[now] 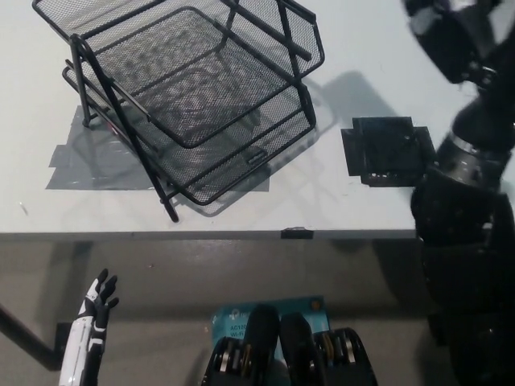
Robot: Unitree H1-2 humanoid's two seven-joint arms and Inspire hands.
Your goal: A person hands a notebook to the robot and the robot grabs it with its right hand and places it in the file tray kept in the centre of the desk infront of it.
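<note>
You have the pale bench (386, 213) filling the upper part of the head view, with the black wire-mesh file tray (193, 96) standing on it toward the left, its stacked tiers tilted and its feet over grey tape patches (80, 165). To the right of the file tray, well apart from it, a flat black square pad (389, 150) lies on the bench. Right of that pad your black right arm (467, 185) rises up the picture's edge, and the right hand (451, 32) sits at the top right corner, cropped by the frame, so you cannot tell how far it is open or whether it grips anything. The notebook cannot be made out here. Your white left hand (95, 310) rests low, below the file tray and off the bench's front edge, fingers spread and holding nothing.
</note>
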